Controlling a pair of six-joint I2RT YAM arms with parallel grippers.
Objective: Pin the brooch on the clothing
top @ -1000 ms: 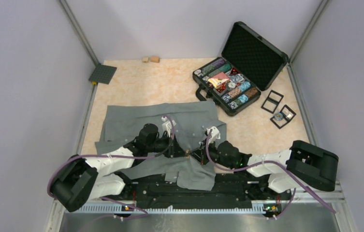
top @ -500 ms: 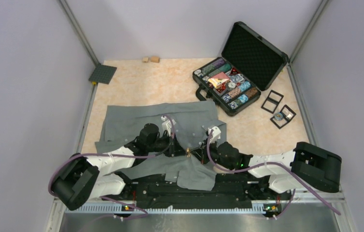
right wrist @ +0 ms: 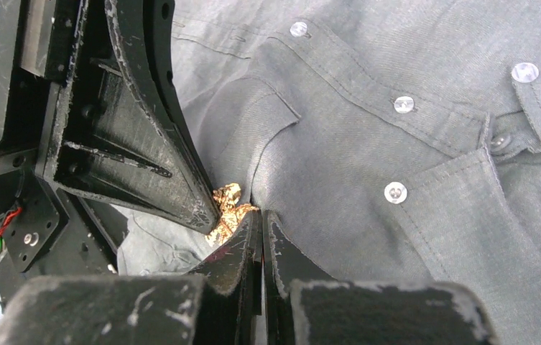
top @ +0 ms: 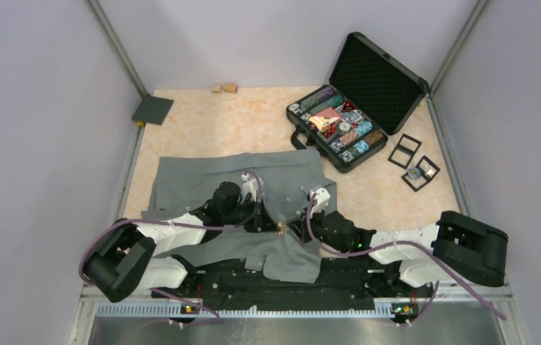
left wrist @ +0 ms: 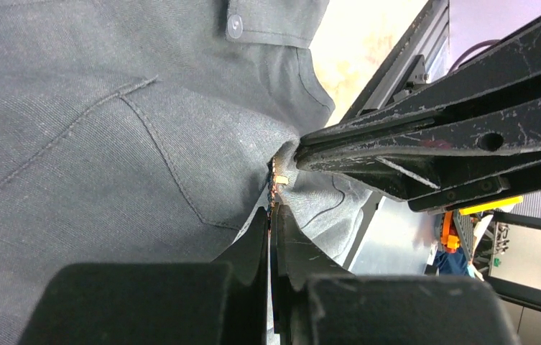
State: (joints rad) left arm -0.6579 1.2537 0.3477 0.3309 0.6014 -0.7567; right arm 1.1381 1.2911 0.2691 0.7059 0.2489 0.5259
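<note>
No text, label, brand, number or sign can be read in any view. The chips and cards in the open case (top: 376, 77) on the desk (top: 238, 122) bear printed patterns too small to make out. The visible parts of the grey shirt (right wrist: 396, 136) show bare cloth, seams and pale buttons (right wrist: 404, 104) without lettering.

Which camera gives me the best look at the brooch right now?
The right wrist view: the gold brooch sits against the grey shirt with its lumpy shape readable. The left wrist view shows it only as a thin gold sliver, edge-on; the top view shows just a tiny gold speck.
</note>
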